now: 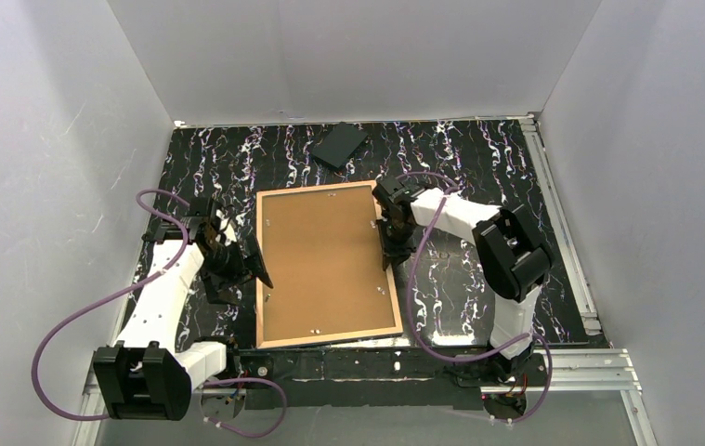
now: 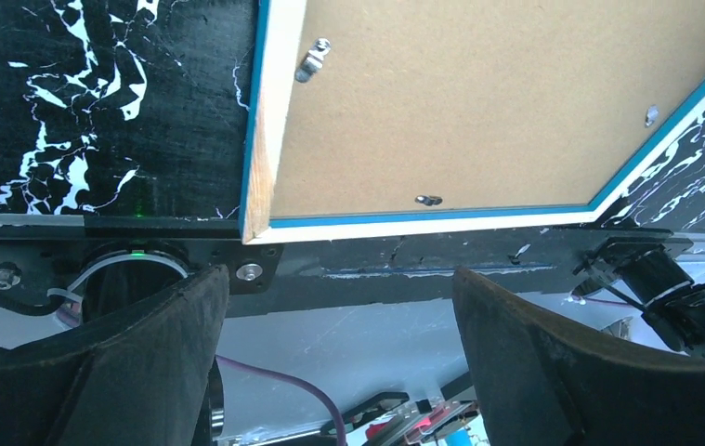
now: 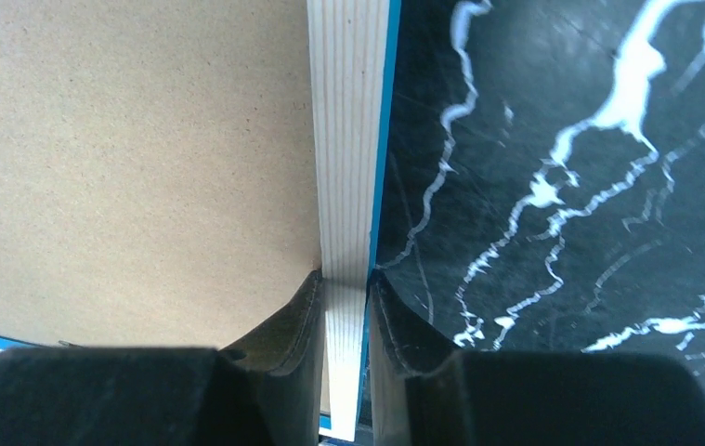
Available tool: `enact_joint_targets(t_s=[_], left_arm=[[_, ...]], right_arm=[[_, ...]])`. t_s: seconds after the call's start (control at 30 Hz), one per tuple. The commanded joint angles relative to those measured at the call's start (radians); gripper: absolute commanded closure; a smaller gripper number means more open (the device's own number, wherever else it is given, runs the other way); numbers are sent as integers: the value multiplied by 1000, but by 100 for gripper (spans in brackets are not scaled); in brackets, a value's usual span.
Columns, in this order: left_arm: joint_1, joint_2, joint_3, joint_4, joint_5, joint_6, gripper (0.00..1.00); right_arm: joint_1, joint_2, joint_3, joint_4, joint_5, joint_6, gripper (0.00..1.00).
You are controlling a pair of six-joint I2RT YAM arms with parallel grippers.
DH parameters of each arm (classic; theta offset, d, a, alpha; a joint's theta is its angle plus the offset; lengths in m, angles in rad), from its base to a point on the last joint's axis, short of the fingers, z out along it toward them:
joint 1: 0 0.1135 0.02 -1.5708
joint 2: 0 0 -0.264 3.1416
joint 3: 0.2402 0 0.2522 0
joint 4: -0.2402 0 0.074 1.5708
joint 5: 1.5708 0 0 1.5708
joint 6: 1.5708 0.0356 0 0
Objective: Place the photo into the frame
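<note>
The right gripper (image 3: 344, 283) is clenched on the frame (image 3: 346, 139) at its wooden right edge. The left gripper (image 2: 339, 288) hangs wide open beside the left edge.

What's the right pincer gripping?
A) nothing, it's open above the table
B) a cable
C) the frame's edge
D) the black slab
C: in the right wrist view, the right pincer has one finger on each side of the frame at its wooden edge, pinching it.
</note>
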Motion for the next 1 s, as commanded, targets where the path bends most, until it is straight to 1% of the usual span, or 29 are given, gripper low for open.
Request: enact_joint_targets(t_s=[0.0, 0.2, 0.4, 0.5, 0.57, 0.63, 0.7, 0.73, 0.8, 0.97], left_arm=[[-25, 25, -50, -62, 17, -13, 11], [-97, 77, -70, -10, -14, -52, 11], [-182, 141, -96, 66, -33, -98, 14], [-228, 183, -106, 98, -49, -116, 15], [-251, 207, -117, 120, -53, -135, 15], [-276, 222, -129, 142, -58, -148, 16], [-298, 226, -141, 161, -63, -164, 17], [-312, 227, -147, 172, -66, -172, 17], [-345, 227, -159, 188, -73, -184, 18], [-417, 250, -204, 238, -87, -228, 19]], right_arm=[[-21, -90, -54, -68, 77, -34, 99], [-47, -170, -122, -89, 97, -50, 99], [-118, -256, -223, -63, 71, -65, 99], [-124, -279, -243, -57, 51, -76, 96], [-124, -297, -252, -50, 43, -73, 71], [-125, -329, -262, -41, 31, -71, 50], [-127, -356, -271, -39, 17, -65, 38], [-128, -370, -275, -39, 11, -60, 34], [-129, -393, -287, -43, -2, -55, 31], [-130, -410, -324, -58, -16, -54, 29]])
